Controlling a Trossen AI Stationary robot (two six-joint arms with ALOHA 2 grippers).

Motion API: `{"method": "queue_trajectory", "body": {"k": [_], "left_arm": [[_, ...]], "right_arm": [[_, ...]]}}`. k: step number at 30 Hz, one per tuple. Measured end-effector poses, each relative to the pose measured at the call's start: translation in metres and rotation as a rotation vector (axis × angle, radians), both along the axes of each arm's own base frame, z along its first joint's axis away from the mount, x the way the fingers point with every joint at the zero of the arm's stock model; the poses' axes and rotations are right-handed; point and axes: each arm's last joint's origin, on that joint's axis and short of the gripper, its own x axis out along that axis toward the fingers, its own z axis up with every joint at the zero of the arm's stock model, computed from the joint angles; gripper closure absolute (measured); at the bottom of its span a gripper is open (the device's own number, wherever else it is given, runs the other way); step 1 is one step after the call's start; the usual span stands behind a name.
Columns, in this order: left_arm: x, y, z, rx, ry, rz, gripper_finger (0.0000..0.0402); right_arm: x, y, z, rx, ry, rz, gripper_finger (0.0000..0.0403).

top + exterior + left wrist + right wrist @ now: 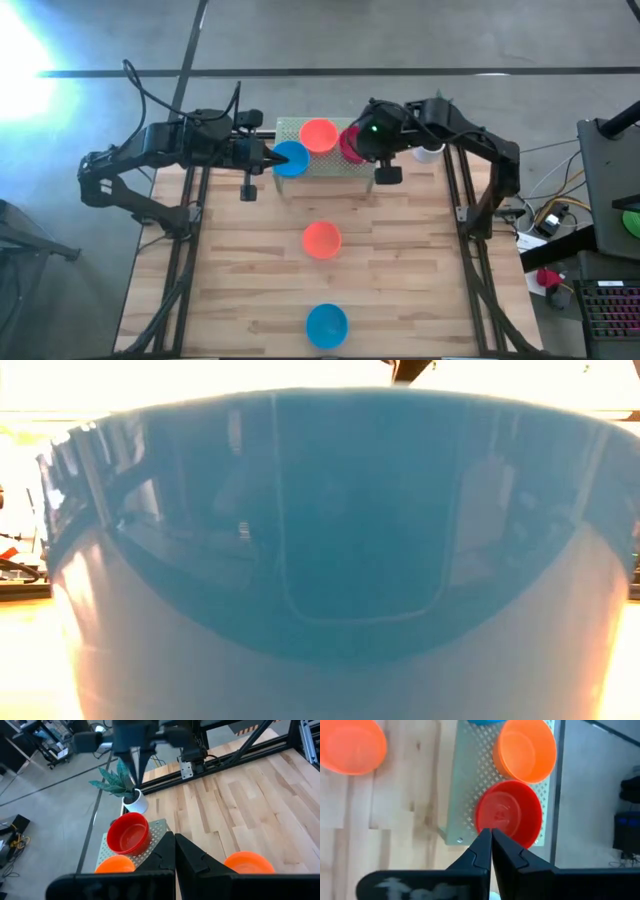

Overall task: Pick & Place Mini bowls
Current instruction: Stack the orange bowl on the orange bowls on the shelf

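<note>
A pale wood-plank tabletop (400, 260) stands on grey concrete floor (320, 40). Round mini bowls sit mouth-up with no long axis — three on a perforated tray (345, 165) at the far edge. Both the right end effector (491, 837) over the red bowl (512, 812) and the left end effector (174, 840) are pressed together.

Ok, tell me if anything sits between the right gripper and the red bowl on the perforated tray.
Nothing visible does. The right gripper, fingers shut, hangs right over the near rim of the red bowl, which sits on the perforated tray beside an orange bowl.
</note>
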Motion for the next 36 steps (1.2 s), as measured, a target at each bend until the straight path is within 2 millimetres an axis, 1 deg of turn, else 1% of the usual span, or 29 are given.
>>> {"method": "queue_trajectory", "body": {"k": [5, 8, 11, 16, 21, 24, 27, 33, 36], "left_arm": [[-0.001, 0.0, -0.002, 0.011, 0.021, -0.006, 0.0402], [-0.002, -0.001, -0.006, 0.045, 0.073, -0.027, 0.0402], [0.001, -0.002, -0.013, 0.039, 0.1, -0.044, 0.0402], [0.013, -0.007, -0.041, 0.031, 0.191, -0.076, 0.0402], [0.023, -0.02, -0.072, 0.036, 0.269, -0.141, 0.0402], [0.026, -0.033, -0.09, 0.037, 0.323, -0.189, 0.0402], [0.03, -0.044, -0.106, 0.035, 0.338, -0.223, 0.0402], [0.037, -0.054, -0.121, -0.079, 0.28, -0.185, 0.0402], [0.039, -0.057, -0.126, -0.09, 0.27, -0.187, 0.0399]], "right_arm": [[-0.006, 0.022, 0.007, 0.015, -0.036, 0.029, 0.0394], [-0.007, 0.035, 0.009, 0.026, -0.05, 0.05, 0.0394], [-0.008, 0.048, 0.01, 0.037, -0.06, 0.069, 0.0394], [-0.007, 0.063, 0.008, 0.062, -0.066, 0.075, 0.0394], [-0.01, 0.076, 0.01, 0.065, -0.071, 0.117, 0.0394], [-0.014, 0.082, 0.014, 0.065, -0.087, 0.136, 0.0394], [-0.018, 0.084, 0.017, 0.074, -0.108, 0.129, 0.0394], [-0.025, 0.085, 0.022, 0.075, -0.128, 0.131, 0.0394], [-0.027, 0.085, 0.023, 0.073, -0.132, 0.134, 0.0394]]}}
